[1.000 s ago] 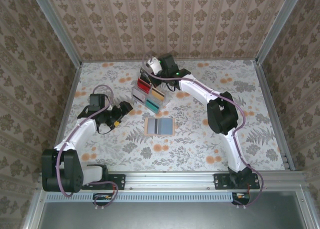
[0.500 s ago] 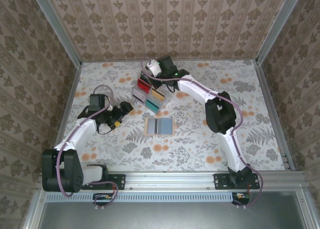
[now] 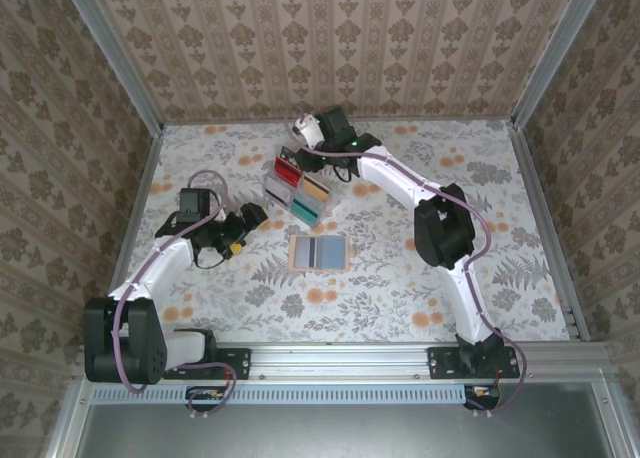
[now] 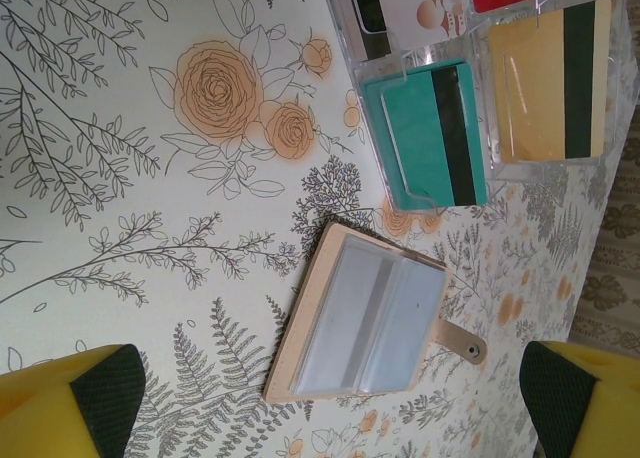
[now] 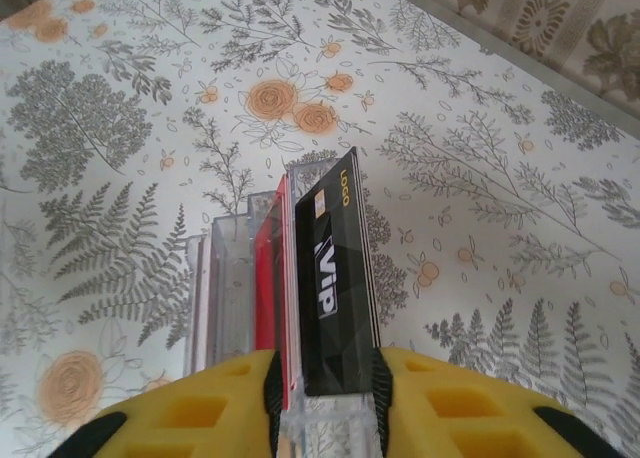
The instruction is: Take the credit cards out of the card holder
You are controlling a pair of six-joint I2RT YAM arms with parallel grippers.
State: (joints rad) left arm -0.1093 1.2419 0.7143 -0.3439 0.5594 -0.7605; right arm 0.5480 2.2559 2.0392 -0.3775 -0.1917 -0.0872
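The card holder (image 3: 319, 251) lies open and flat on the table, a tan wallet (image 4: 365, 323) with blue-grey pockets and a dark-striped card in the left one. An orange-yellow credit card (image 4: 545, 78) rests in the clear tiered stand (image 3: 298, 186). A black credit card marked VIP (image 5: 335, 288) stands upright in the stand's back slot, beside a red card (image 5: 268, 283). My right gripper (image 5: 328, 398) hangs over that back row (image 3: 302, 146), its jaws partly open on either side of both cards. My left gripper (image 4: 330, 406) hovers wide open left of the wallet (image 3: 248, 224), holding nothing.
A teal card with a black stripe (image 4: 430, 133) sits in the stand's front tier. The stand stands just behind the wallet. The patterned back wall (image 3: 330, 48) rises close behind the right wrist, and metal rails edge the table.
The right gripper's jaws have parted from around the black card, which stays standing in the stand. The right wrist has shifted slightly toward the back wall. The left arm has not moved.
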